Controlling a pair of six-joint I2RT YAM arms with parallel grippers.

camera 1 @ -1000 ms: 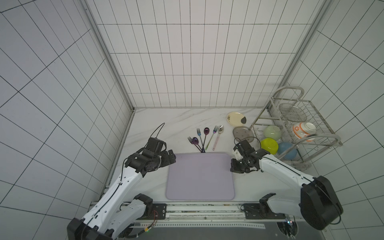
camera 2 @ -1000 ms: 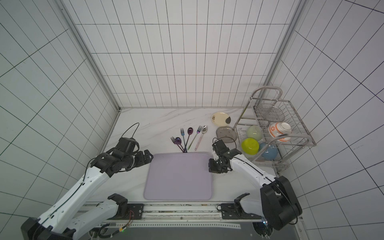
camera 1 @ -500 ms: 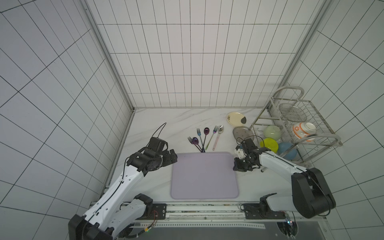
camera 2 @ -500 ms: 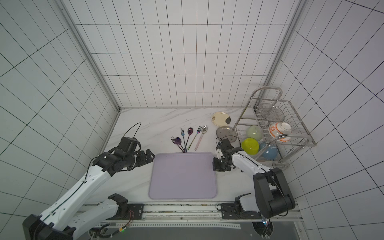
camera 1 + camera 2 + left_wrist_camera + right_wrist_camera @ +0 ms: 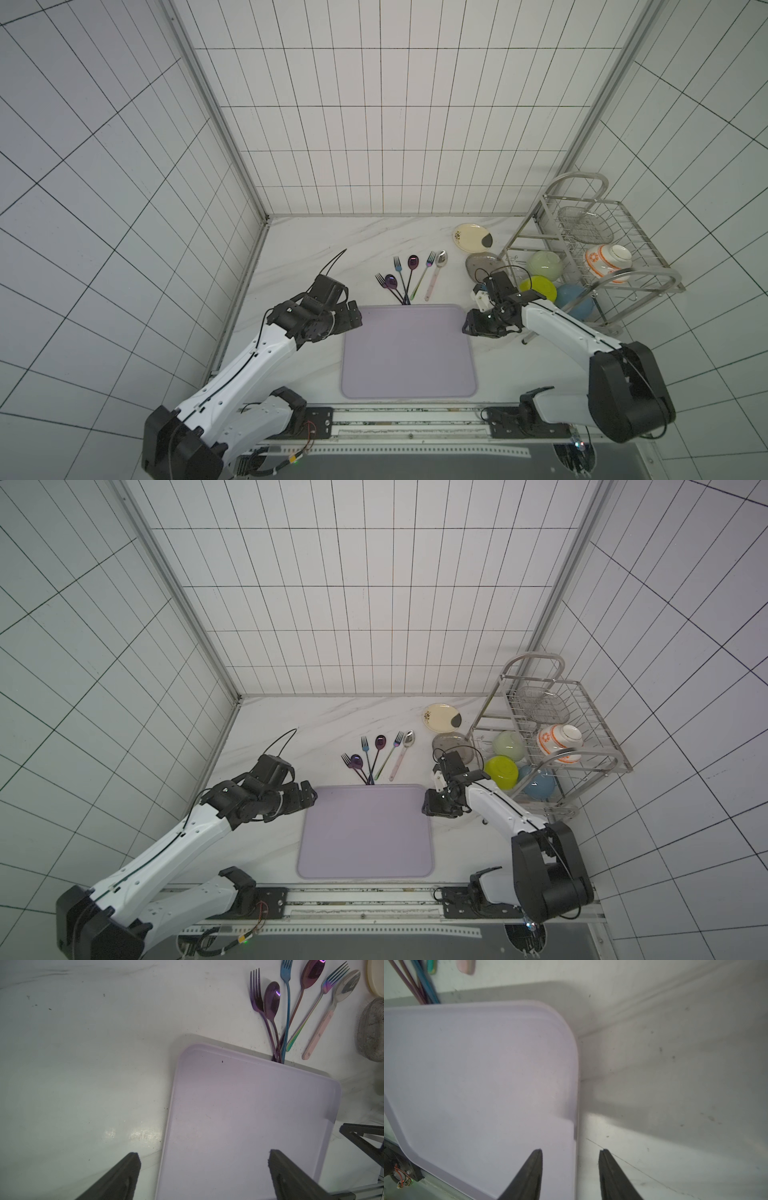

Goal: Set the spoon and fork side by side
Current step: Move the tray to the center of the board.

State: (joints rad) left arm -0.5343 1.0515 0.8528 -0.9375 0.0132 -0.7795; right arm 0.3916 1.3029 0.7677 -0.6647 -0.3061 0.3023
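Two grippers hover empty at the far corners of a lilac mat (image 5: 409, 353). Spread wide, the left gripper (image 5: 202, 1169) straddles the mat's left edge. With its fingers partly apart and nothing between them, the right gripper (image 5: 571, 1167) straddles the mat's right edge. Just beyond the mat's far edge, three forks and three spoons fan out on the white counter (image 5: 316, 245), among them a purple spoon (image 5: 390, 281) beside a purple fork (image 5: 380, 279). Further right stands a wire dish rack (image 5: 590, 249) holding bowls.
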